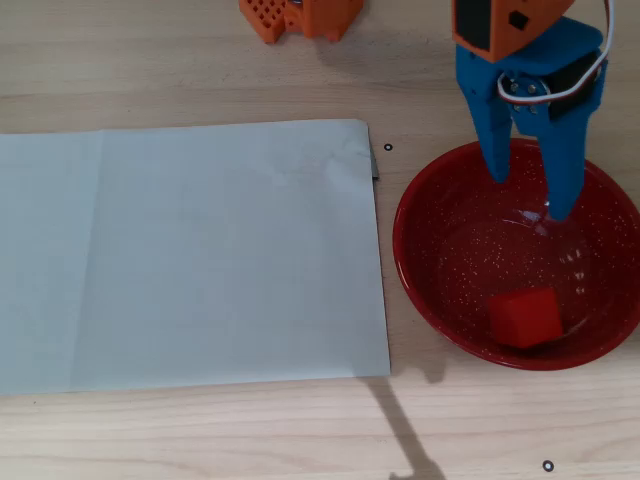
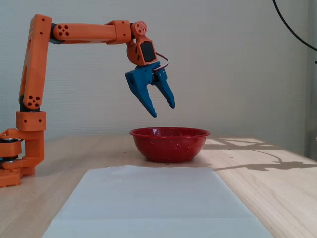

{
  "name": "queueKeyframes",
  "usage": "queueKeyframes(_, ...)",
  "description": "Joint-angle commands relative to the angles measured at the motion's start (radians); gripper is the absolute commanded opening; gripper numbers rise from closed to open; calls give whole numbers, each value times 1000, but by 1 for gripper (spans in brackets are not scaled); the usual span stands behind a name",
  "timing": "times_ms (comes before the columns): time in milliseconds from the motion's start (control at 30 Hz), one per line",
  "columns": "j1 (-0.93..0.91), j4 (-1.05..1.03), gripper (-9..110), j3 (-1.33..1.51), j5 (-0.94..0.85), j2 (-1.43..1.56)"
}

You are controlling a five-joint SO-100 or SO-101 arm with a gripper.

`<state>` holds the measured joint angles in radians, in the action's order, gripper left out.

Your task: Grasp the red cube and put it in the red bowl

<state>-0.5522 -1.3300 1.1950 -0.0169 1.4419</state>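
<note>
The red cube (image 1: 524, 317) lies inside the red bowl (image 1: 425, 270), resting on the bowl's floor toward the lower rim as the overhead view shows it, while the robot's blue hand (image 1: 528, 194) hangs above the bowl with its two fingers spread apart and nothing between them. From the fixed view at the side, the hand (image 2: 164, 110) is poised well clear of the bowl's (image 2: 168, 145) rim, tips pointing down and tilted, carried by an orange arm (image 2: 84, 32) that reaches across from its base (image 2: 17, 158) at the left. The cube cannot be seen from that side, hidden by the bowl's wall. A pale sheet of paper (image 1: 190, 255) covers the wooden surface (image 1: 150, 60) just beside the bowl.
</note>
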Motion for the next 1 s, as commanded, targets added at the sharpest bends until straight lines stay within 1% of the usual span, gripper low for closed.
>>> queueKeyframes(0,32,-32,13,-126,12,179)
queueKeyframes(67,49,-54,3,-143,31,198)
queueKeyframes(100,60,-66,0,-149,38,209)
queueKeyframes(333,173,-170,0,-114,31,339)
queueKeyframes(433,239,-218,0,-74,-20,419)
queueKeyframes(567,325,-244,0,38,-35,546)
queueKeyframes(667,391,-195,0,169,-40,660)
queueKeyframes(767,436,-87,0,359,-29,815)
queueKeyframes(967,483,72,0,670,-21,1066)
